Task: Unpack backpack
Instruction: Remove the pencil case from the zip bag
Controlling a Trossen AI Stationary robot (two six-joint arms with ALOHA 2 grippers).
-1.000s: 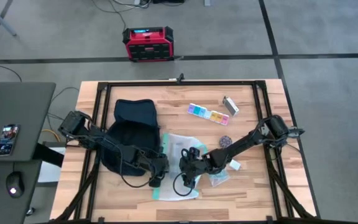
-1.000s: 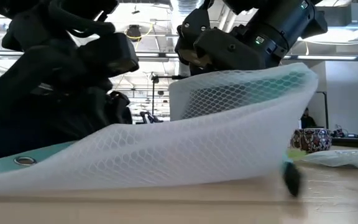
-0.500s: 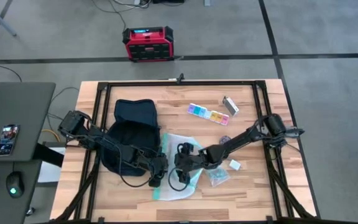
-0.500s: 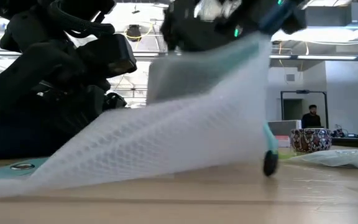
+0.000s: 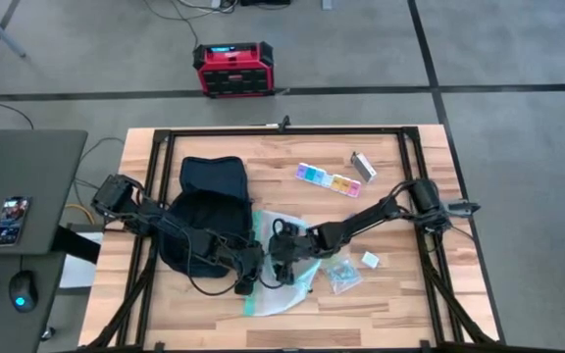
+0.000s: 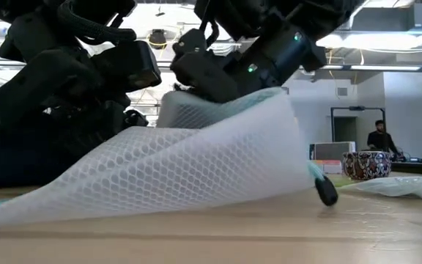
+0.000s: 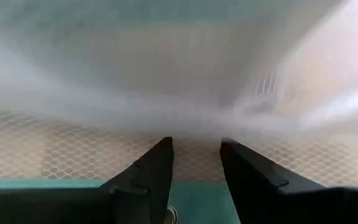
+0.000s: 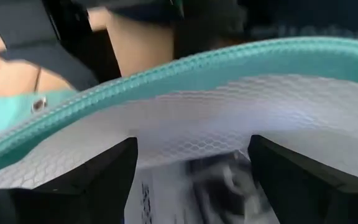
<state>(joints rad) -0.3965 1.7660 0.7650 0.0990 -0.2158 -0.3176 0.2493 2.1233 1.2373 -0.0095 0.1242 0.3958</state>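
Observation:
The dark backpack (image 5: 209, 208) lies flat on the table's left half. To its right lies a white mesh pouch (image 5: 284, 279) with teal trim (image 8: 185, 65). The pouch's left end rests on the table and its right part is raised (image 6: 218, 158). My right gripper (image 5: 282, 257) is spread wide inside that raised part. My left gripper (image 5: 246, 284) stands at the pouch's near left end, its fingers (image 7: 151, 177) a narrow gap apart over the teal edge. A dark zip pull (image 6: 327, 192) hangs from the pouch's right end. My left gripper comes down from above onto the pouch's teal edge strip (image 7: 194, 202). The strip and mesh lie between its fingers and stay on the table. How many layers it has does not show. My right gripper reaches into the pouch's raised upper part, past the teal zip edge (image 8: 191, 124). A white box with black print is between its two widely spaced fingers (image 8: 98, 180). That part is lifted clear, and the mesh slopes down to the table.
Right of the pouch lie a clear bag (image 5: 341, 276) and a small white piece (image 5: 371, 260). A pastel pill box (image 5: 329, 180) and a grey case (image 5: 364, 167) lie farther back. A patterned round thing (image 6: 367, 164) stands at the right. A red-black box (image 5: 234, 69) sits on the floor.
My right gripper has gone toward the table's left edge and a little down, carrying the pouch's raised part over toward my left gripper. The pouch's right end has slid left with it, while its left end has stayed on the table.

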